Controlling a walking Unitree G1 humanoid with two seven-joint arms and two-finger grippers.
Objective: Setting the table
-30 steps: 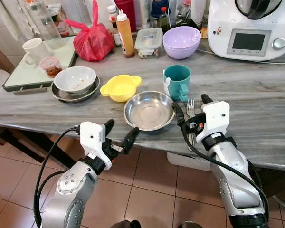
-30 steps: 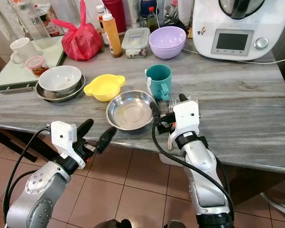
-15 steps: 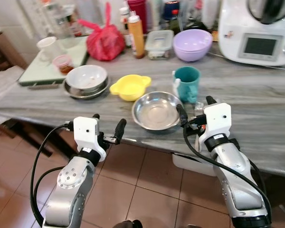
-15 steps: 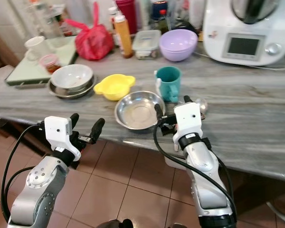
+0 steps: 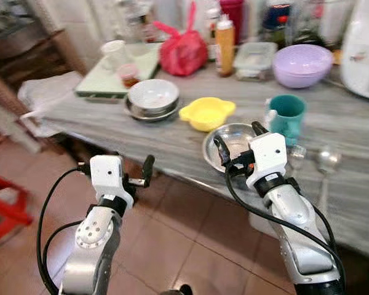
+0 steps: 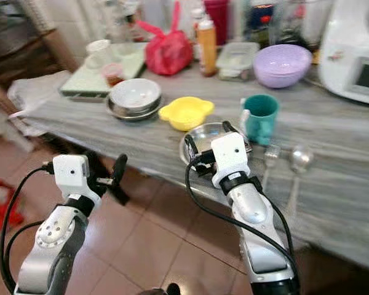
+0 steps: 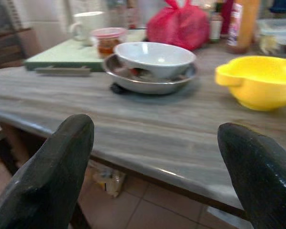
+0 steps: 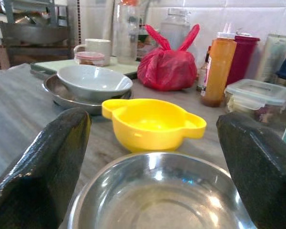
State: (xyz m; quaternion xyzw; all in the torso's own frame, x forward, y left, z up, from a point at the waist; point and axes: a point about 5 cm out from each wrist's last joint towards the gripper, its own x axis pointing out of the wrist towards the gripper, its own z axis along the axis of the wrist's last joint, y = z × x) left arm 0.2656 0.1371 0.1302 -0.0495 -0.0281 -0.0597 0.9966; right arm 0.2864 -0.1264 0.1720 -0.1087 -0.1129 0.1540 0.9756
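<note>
Partly set: a steel bowl (image 5: 234, 140), teal mug (image 5: 286, 114), fork (image 5: 294, 155) and spoon (image 5: 325, 165) lie together on the table (image 5: 141, 138); both the left hand (image 5: 135, 178) and right hand (image 5: 240, 144) are open, empty.

Silver arms, seemingly white wrists, black cables

The two head views are looking down and forward from above at the grey table (image 5: 172, 144), sharing nearly all of it. The left wrist view is facing the table edge from low and outside it, toward the yellow bowl (image 7: 257, 81). The right wrist view is sitting close above the steel bowl (image 8: 157, 200), also taking in that yellow bowl.
</note>
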